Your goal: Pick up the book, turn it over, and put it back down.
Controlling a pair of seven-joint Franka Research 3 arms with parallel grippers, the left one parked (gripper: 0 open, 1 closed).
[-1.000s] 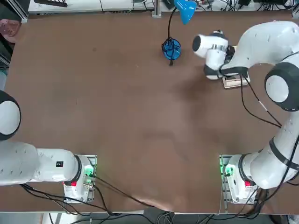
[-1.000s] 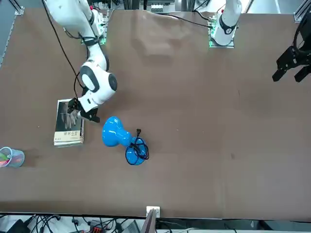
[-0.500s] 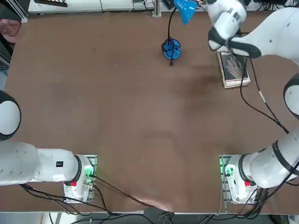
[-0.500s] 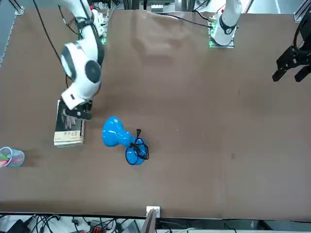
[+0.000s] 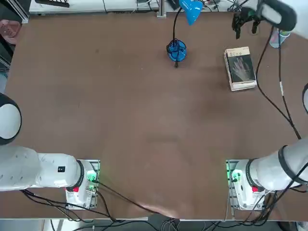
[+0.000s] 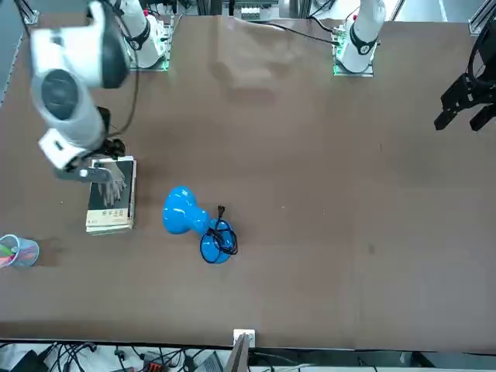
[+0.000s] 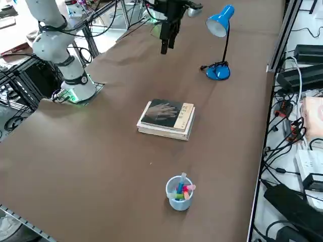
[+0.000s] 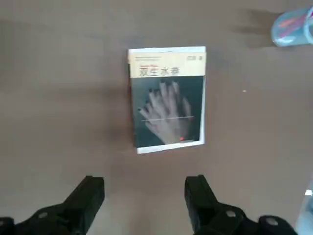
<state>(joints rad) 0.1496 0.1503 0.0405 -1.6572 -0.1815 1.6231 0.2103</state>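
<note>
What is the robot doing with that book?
Right now it isn't touching it. The book lies flat on the brown table, grey cover with the pale hand picture facing up. The right gripper hangs open in the air above the table, beside the book, holding nothing. A blue desk lamp stands near the book, and a small cup of coloured pens sits on its other side.

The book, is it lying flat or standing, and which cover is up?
The book lies flat on the table, shut; the grey cover with the hand picture faces up.
</note>
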